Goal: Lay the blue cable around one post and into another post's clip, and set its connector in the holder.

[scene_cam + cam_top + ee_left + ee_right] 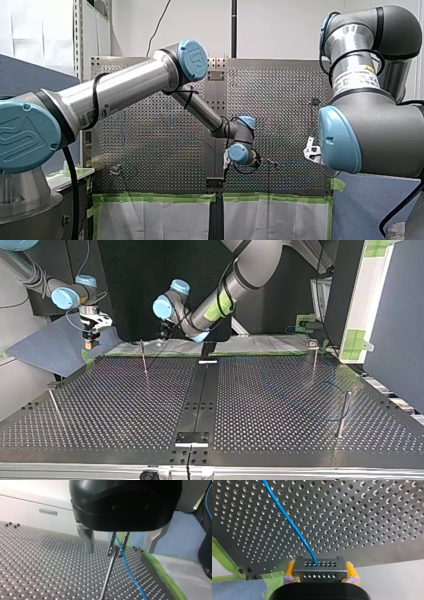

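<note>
Tugging the connector (319, 566), clamped in the right gripper (321, 572), may drag the cable (130, 573) off the post (108, 575); left gripper (119, 546) parted.

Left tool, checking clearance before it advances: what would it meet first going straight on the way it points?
My left tool would likely meet the post's clip first; it stands between the open fingers, with the blue cable at it. Depth is unclear.
</note>
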`<state>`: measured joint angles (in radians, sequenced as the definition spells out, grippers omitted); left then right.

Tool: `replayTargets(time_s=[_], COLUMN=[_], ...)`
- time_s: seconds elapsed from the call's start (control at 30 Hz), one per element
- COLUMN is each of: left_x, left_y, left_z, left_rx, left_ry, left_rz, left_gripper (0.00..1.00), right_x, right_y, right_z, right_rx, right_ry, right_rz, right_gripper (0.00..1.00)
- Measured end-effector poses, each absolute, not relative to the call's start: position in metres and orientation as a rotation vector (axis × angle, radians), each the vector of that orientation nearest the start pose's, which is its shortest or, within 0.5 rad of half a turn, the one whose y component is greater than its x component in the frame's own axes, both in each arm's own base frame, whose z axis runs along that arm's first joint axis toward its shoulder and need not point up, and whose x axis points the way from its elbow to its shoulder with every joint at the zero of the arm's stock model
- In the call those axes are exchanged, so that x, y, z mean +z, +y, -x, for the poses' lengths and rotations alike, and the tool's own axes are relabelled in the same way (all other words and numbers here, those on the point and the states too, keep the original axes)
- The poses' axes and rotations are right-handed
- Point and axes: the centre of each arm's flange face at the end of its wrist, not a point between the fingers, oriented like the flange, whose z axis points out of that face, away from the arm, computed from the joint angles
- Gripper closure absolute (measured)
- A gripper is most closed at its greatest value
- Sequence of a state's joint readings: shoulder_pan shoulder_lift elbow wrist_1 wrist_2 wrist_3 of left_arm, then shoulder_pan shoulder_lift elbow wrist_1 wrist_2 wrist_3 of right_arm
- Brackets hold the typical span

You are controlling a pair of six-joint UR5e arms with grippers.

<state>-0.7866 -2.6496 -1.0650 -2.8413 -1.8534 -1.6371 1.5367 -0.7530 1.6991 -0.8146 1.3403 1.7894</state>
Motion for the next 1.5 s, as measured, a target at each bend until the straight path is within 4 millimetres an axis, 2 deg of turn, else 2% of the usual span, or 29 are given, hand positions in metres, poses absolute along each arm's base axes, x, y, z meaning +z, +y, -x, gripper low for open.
replayTargets(time_s=[0.13,0.47,0.73,1.5], left_x=[0.025,0.026,0.031,0.029], left_y=[-0.620,-0.638,-0.645,-0.642], left_z=[-0.457,-0.441,-0.438,-0.437], left_rx=[-0.347,-0.463,-0.493,-0.495], left_ry=[1.802,1.787,1.779,1.802], left_rz=[-0.485,-0.500,-0.479,-0.433], left_gripper=[0.00,0.00,0.00,0.00], right_x=[0.023,0.023,0.023,0.022], right_y=[-0.627,-0.627,-0.626,-0.626], right_z=[-0.136,-0.137,-0.137,-0.137], right_rx=[1.449,1.449,1.449,1.449], right_ry=[-1.409,-1.410,-1.413,-1.416], right_rz=[-1.342,-1.345,-1.346,-1.346], right_gripper=[0.53,0.53,0.53,0.53])
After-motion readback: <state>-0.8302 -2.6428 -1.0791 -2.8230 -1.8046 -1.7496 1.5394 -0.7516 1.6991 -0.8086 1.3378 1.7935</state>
